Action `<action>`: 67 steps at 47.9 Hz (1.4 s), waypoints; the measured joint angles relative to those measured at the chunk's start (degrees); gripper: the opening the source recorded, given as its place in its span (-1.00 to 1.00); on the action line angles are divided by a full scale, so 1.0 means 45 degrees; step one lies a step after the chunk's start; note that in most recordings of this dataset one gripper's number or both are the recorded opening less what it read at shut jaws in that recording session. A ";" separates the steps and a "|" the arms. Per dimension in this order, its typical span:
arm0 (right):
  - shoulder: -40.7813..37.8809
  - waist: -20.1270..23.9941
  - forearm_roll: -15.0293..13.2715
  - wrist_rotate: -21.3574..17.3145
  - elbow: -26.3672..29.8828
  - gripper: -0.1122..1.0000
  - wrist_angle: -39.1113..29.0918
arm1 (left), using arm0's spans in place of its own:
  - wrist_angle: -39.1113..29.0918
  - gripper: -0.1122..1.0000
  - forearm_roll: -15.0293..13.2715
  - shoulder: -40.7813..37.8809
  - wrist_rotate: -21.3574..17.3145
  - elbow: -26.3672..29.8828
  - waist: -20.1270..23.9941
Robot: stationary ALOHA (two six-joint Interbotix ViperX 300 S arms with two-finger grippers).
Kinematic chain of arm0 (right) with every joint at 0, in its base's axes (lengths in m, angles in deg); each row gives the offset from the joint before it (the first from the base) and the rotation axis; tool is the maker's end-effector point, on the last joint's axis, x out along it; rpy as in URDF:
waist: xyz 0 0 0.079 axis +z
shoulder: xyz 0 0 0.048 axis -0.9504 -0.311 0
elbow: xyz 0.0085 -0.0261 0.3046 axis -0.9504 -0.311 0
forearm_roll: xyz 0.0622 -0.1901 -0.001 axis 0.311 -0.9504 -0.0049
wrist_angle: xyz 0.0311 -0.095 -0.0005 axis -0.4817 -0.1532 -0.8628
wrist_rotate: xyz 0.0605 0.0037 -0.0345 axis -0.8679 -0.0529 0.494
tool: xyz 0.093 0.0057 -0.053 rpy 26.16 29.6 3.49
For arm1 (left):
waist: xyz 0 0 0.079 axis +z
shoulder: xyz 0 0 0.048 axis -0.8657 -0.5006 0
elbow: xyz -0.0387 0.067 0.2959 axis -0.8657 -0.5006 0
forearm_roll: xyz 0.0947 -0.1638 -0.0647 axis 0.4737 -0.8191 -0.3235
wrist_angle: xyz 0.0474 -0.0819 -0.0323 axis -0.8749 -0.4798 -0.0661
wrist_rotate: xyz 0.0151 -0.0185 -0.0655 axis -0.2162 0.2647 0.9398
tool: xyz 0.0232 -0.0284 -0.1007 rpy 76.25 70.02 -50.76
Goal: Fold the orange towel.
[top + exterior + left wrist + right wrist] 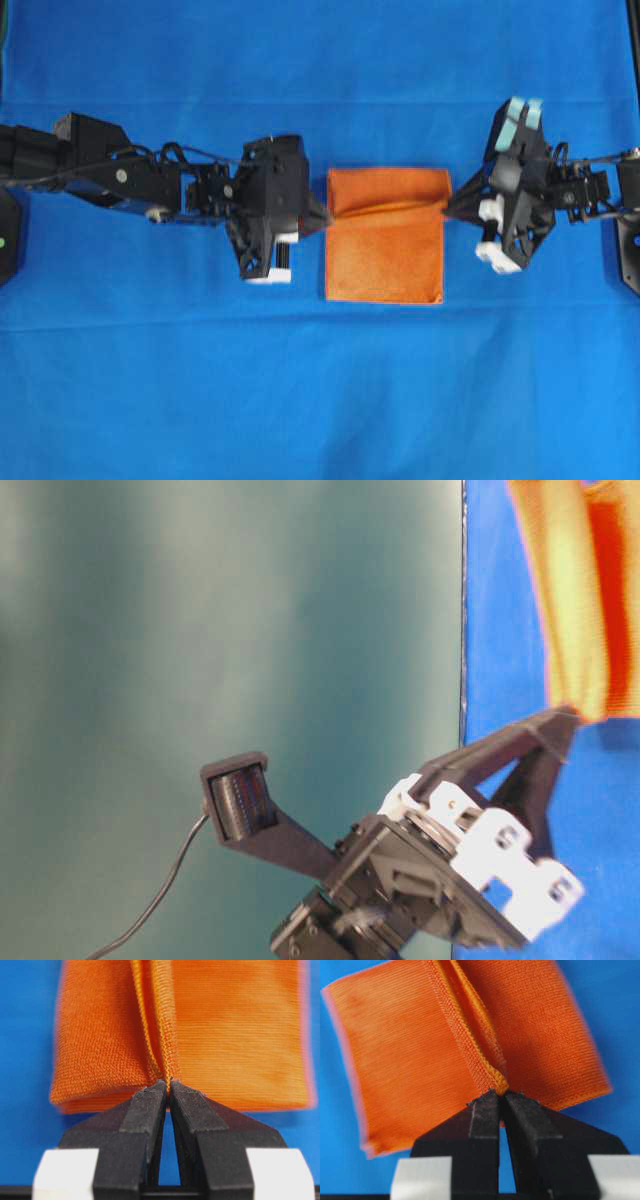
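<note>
We see the orange towel mid-table, still being folded. Both end effectors — left and right — are clamped on its opposite edges.

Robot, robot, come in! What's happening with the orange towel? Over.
Left end effector shut on towel edge. Right end effector shut on opposite edge. Orange towel still being folded, held edge raised over blue cloth. Nothing in the way.

Bright, even light all over the overhead view, only faint shadows on the blue surface. Slightly soft throughout. Table-level view is blown out: the orange towel glares yellow and its edges smear. Left wrist view is sharp at the jaw tips, with the towel's far edges blurred. Right wrist view likewise, its left edge ghosted pink.
</note>
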 measured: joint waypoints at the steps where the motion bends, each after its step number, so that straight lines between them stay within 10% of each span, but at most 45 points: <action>1: -0.0020 0.0156 0.0078 0.0020 0.0000 -0.72 0.0020 | -0.0020 -0.75 0.0000 0.0000 0.0000 0.0020 -0.0137; 15: -0.0879 0.1895 0.0957 0.0039 0.0313 -0.72 0.0020 | -0.0293 -0.75 0.0000 -0.0293 0.0000 0.0352 -0.1484; 46: -0.2031 0.1973 0.0996 0.0039 0.0996 -0.68 -0.0117 | -0.0234 -0.74 0.0000 -0.0996 0.0000 0.0605 -0.1406; 57: -0.2031 0.2383 0.0996 0.0039 0.1270 0.36 -0.0273 | -0.0293 0.17 0.0000 -0.0977 0.0000 0.0703 -0.1387; 61: -0.1738 0.2656 0.0996 0.0059 0.1367 0.30 -0.0625 | -0.0469 0.51 0.0000 -0.0742 0.0000 0.0684 -0.1387; 67: -0.0840 0.2988 0.0996 0.0078 0.1543 0.25 -0.1426 | -0.1113 0.38 0.0000 0.0371 -0.0020 0.0449 -0.1367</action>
